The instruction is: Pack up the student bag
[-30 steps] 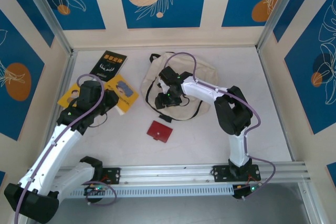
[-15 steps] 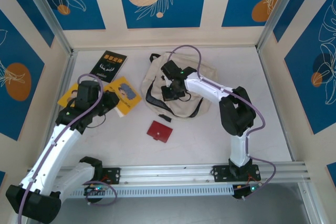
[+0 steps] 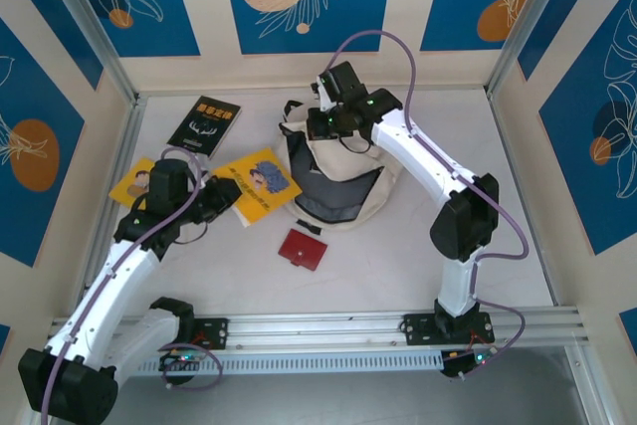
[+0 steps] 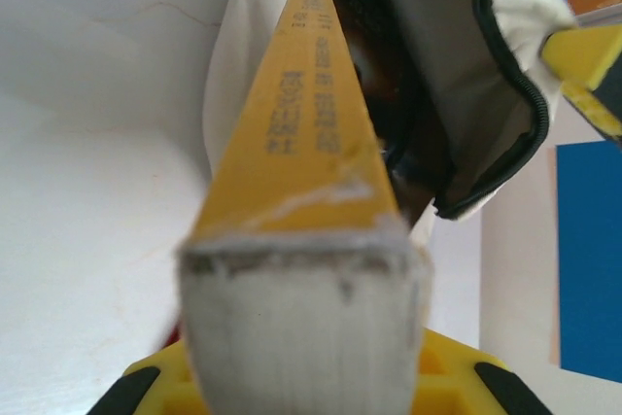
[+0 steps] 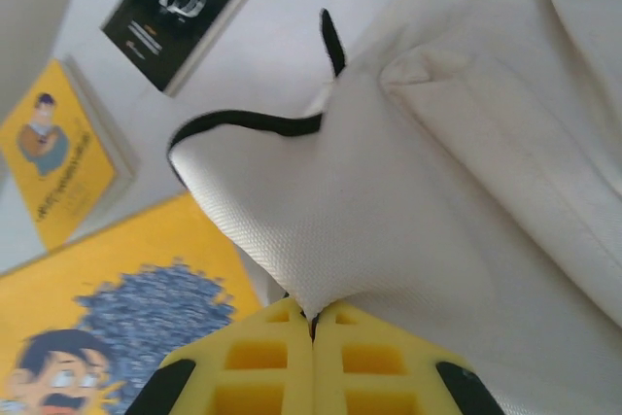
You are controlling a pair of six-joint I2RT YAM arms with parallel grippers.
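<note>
- White tubular links and black joint housings on left arm [image 3: 117,268] and right arm [image 3: 423,156].
- Purple cable [image 3: 383,42] looped along each arm, arching at 12 o'clock over the right wrist.
- Black bases [image 3: 453,330] at 6 o'clock, small green lights lit.
- Yellow fingers [image 5: 277,357] with square pockets on right gripper [image 5: 311,318].

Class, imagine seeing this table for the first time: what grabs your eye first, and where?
The cream fabric backpack sits mid-table, its dark-lined mouth held open by the right gripper pinching its far edge. Beside it, the left gripper points a yellow paperback book at that opening; a small red wallet lies just in front of the backpack.
</note>
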